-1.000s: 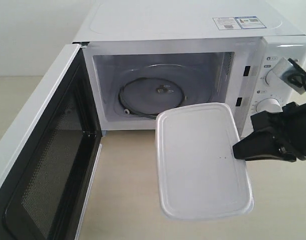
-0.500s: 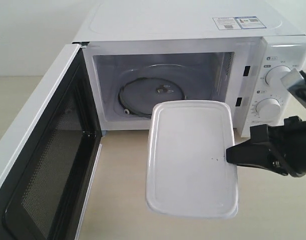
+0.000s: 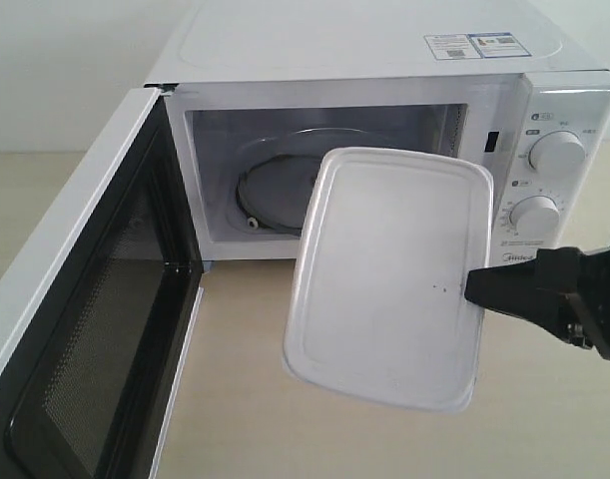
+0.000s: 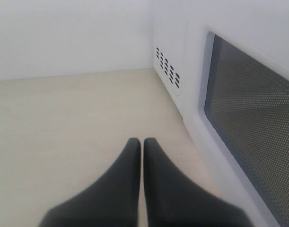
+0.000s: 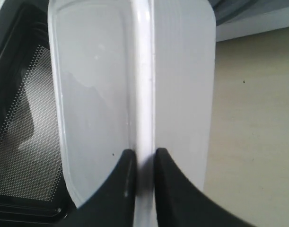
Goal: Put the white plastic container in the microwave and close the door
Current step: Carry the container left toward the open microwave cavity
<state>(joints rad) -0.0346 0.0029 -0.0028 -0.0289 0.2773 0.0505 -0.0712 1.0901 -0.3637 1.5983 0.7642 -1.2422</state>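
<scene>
The white plastic container (image 3: 389, 277) hangs in the air in front of the microwave's (image 3: 364, 60) open cavity, its lid tilted toward the camera. My right gripper (image 3: 476, 287) is shut on its right-hand rim; in the right wrist view the black fingers (image 5: 143, 158) pinch the lid's edge (image 5: 143, 80). The door (image 3: 85, 329) stands swung wide open on the left, mesh window inward. My left gripper (image 4: 142, 142) is shut on nothing, low over the tabletop beside the door's outer face (image 4: 250, 137). It does not show in the exterior view.
A glass turntable (image 3: 275, 195) lies inside the cavity. Two round dials (image 3: 556, 152) sit on the right panel, just above my right arm. The beige tabletop (image 3: 245, 379) stretches in front of the microwave.
My right gripper has lifted the container and tipped its far edge up, bringing it closer to the cavity opening. The gripper itself rose slightly in the exterior view.
</scene>
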